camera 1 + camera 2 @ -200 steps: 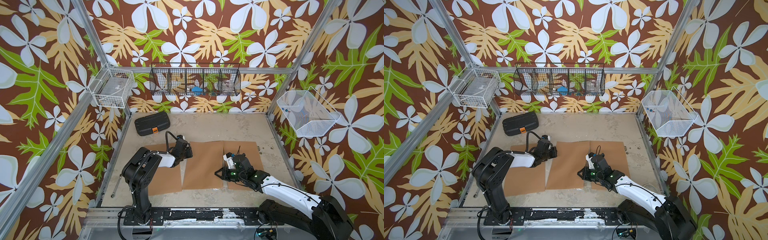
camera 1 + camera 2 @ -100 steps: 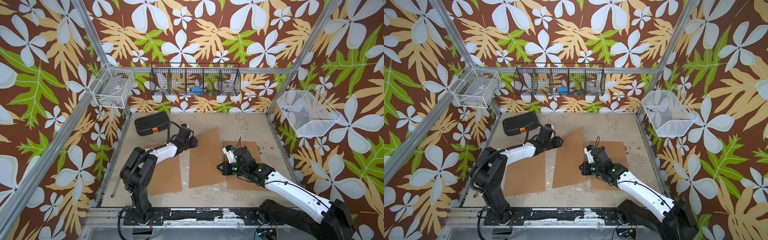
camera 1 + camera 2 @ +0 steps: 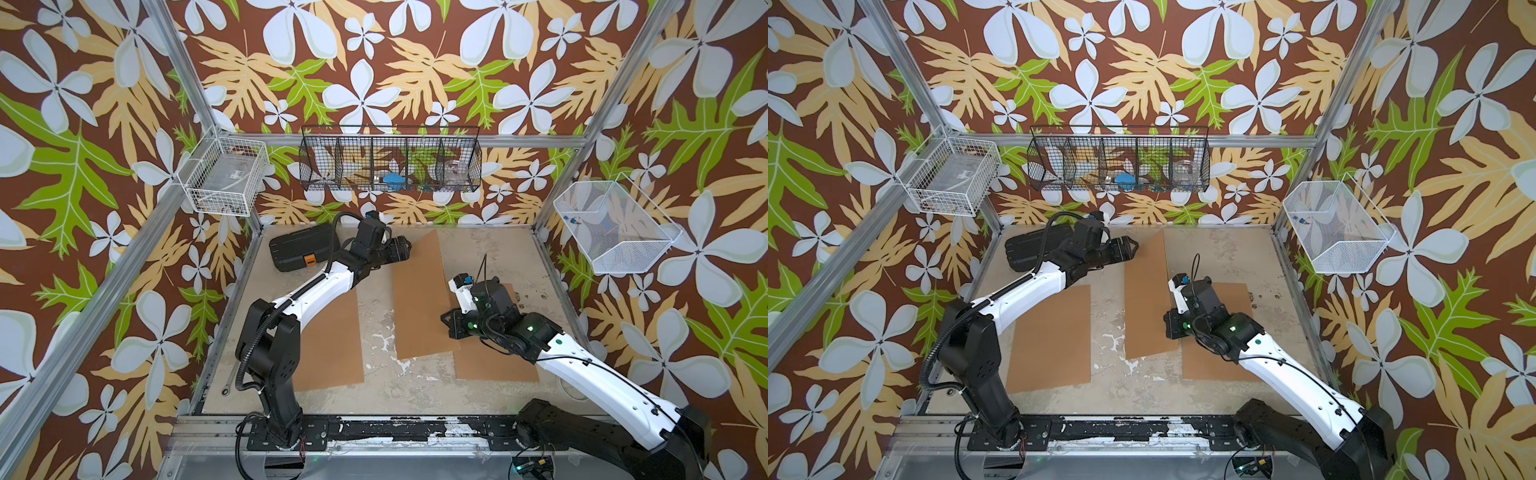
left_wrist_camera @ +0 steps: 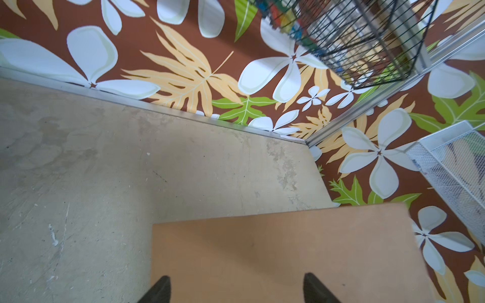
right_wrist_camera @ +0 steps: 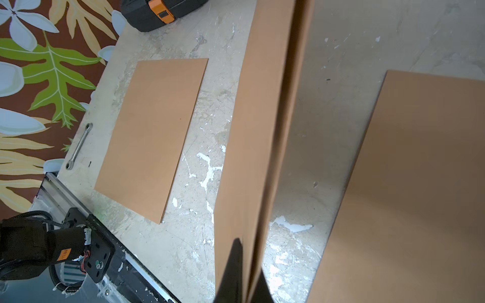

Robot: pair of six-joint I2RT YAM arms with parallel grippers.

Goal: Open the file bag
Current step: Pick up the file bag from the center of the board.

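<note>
The file bag (flat on the counter a second ago) has swung up nearly on edge, pinched by the right fingers; the left fingers have let go, spread wide and pulled back.

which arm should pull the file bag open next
Left. The left gripper is open at the file bag's far end; the right gripper is shut on the bag, holding it up.
</note>
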